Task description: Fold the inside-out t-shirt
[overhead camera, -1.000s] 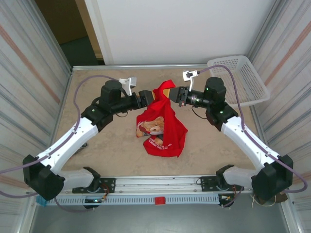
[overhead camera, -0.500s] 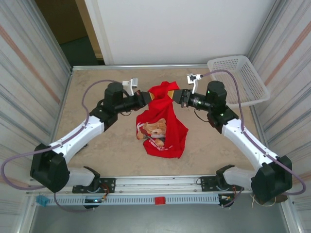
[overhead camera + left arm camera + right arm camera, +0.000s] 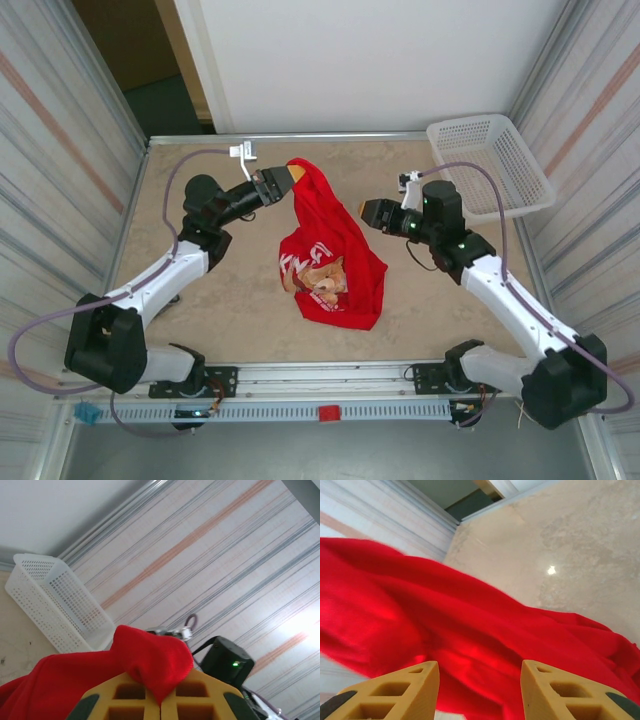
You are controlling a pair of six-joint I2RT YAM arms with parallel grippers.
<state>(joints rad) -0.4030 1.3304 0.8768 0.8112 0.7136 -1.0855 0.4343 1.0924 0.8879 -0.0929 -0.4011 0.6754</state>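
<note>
While the left end effector [image 3: 288,176] pinches an upper corner of the inside-out t-shirt [image 3: 335,255], its yellow fingers [image 3: 131,700] pressed together on a fold of red cloth, the garment hangs slack from that grip and slopes down to the middle of the tabletop [image 3: 220,300]. Its lower part lies bunched in a crumpled heap, with a white, dark and yellow print partly showing among the folds. The right end effector [image 3: 366,210] hovers just beside the shirt's right edge. Its fingers are spread with nothing between them, and smooth red cloth billows just beyond. A white mesh basket [image 3: 500,165] sits at the far right corner.
</note>
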